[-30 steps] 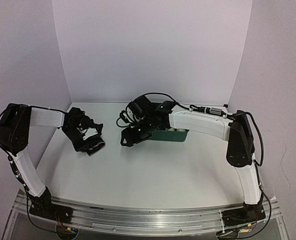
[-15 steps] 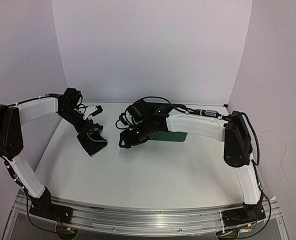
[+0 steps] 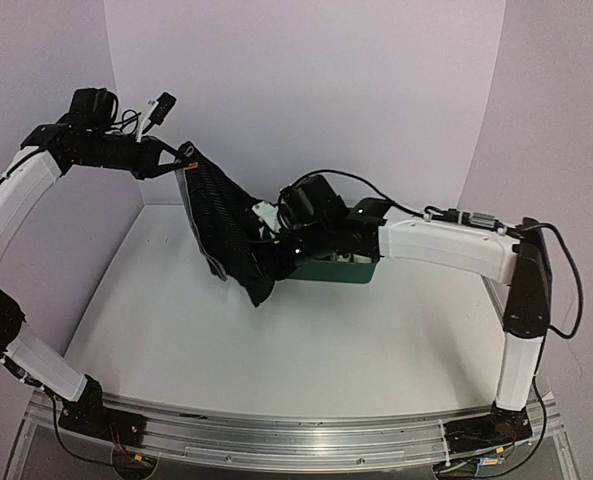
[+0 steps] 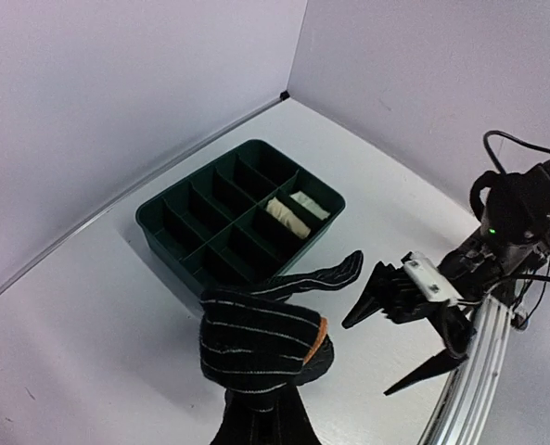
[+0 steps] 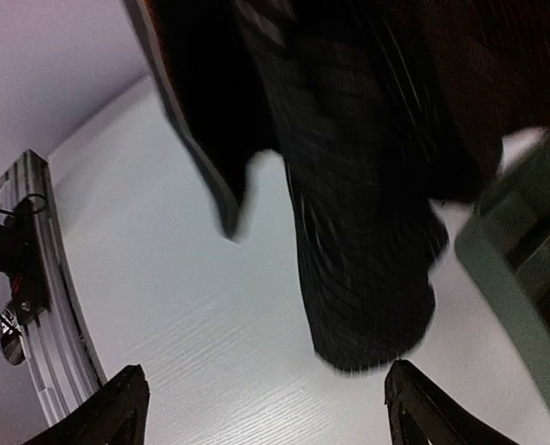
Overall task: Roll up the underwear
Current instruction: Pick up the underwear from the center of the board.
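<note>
Slippage risk: black striped underwear (image 3: 226, 235) pinched in closed left pincer (image 3: 183, 160), dangling below it, hem just ahead of wide-open right pincer (image 5: 265, 394); mistimed grab likely to bunch cloth or snag nearby green tray (image 3: 348, 273).

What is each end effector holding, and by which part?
Left end effector pinches the black underwear by its top edge; right end effector is open, empty.

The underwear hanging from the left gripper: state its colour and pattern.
Black underwear with thin pale stripes, clearest in the left wrist view.
</note>
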You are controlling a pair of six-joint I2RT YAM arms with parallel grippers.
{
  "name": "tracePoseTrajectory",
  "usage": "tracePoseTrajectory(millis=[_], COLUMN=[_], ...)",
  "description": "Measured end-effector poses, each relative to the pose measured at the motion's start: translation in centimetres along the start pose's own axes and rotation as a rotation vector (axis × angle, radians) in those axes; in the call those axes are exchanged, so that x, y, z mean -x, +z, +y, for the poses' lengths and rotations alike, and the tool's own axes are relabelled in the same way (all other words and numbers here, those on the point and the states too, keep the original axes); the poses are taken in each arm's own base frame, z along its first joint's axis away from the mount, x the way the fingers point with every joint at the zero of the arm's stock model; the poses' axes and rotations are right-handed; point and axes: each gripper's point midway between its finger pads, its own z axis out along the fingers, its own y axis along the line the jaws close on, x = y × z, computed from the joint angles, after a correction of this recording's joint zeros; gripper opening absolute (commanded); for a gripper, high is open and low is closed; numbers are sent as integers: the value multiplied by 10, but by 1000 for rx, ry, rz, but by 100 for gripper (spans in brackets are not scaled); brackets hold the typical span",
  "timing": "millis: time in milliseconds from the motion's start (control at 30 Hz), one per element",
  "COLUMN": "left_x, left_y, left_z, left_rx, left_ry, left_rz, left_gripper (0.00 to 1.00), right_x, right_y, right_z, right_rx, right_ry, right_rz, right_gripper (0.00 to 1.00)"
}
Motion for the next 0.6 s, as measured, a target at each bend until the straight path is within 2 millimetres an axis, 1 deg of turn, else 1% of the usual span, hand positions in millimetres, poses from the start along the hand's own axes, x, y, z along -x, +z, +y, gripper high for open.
tracePoseTrajectory(millis=[67, 133, 167, 233, 300, 400, 467, 533, 600], left_x=[8, 13, 14, 13, 10, 9, 10, 13, 15], left_y=[-8, -13, -14, -15, -14, -12, -12, -12, -12], left_z=[-6, -9, -10, -12, -11, -10, -10, -10, -10], left_rx=[2, 3, 3, 0, -5, -8, -11, -15, -23], left_ry=[-42, -95, -122, -202, -281, -378, -426, -458, -484], left_rz=[-30, -58, -67, -82, -83, -87, -92, -101, -108], left_gripper=[0, 0, 0, 0, 0, 0, 0, 0, 0], right_x=[24, 44, 51, 59, 62, 58, 60, 66, 77], right_y=[-24, -46, -55, -66, -69, -67, -65, -59, -45], right_z=[18, 43, 54, 77, 95, 120, 134, 145, 151], right_rx=[18, 45, 58, 76, 88, 128, 170, 208, 215], right_ry=[-77, -152, -182, -221, -240, -257, -256, -245, -233], right_rz=[-90, -171, -205, -250, -275, -292, -316, -348, -383], right_gripper=[84, 81, 80, 77, 76, 76, 77, 80, 82])
